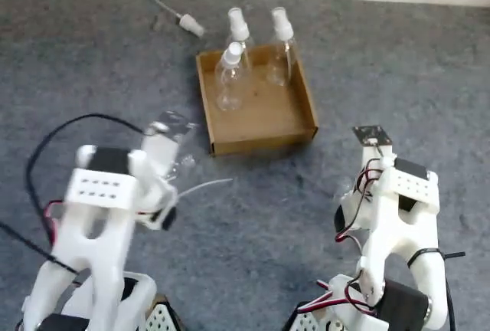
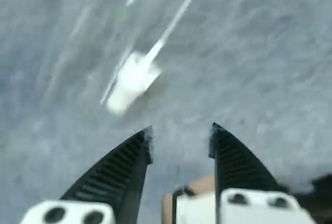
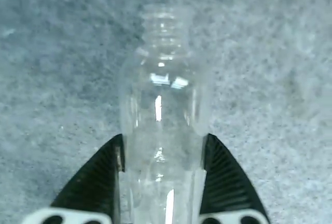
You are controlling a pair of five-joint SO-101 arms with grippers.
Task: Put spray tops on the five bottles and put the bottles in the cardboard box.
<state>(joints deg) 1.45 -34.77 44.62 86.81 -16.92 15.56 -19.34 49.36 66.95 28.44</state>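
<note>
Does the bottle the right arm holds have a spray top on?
No, the bottle has a bare threaded neck.

White plastic arms [image 1: 99, 193], black servos [image 1: 107, 160], red-and-black cables [image 1: 358, 185] — black ribbed claw fingers [image 2: 124, 167], white screw-holed bases.

Three capped bottles [image 1: 232, 78] are standing inside the cardboard box [image 1: 268, 120]; a topless bottle [image 3: 163, 105] (clear) is sitting in the right end effector [image 3: 163, 140].

Left tool [image 2: 180, 129] spread apart, pointing down; right tool [image 3: 164, 138] clamped on bottle [image 3: 163, 99], fingers either side.
</note>
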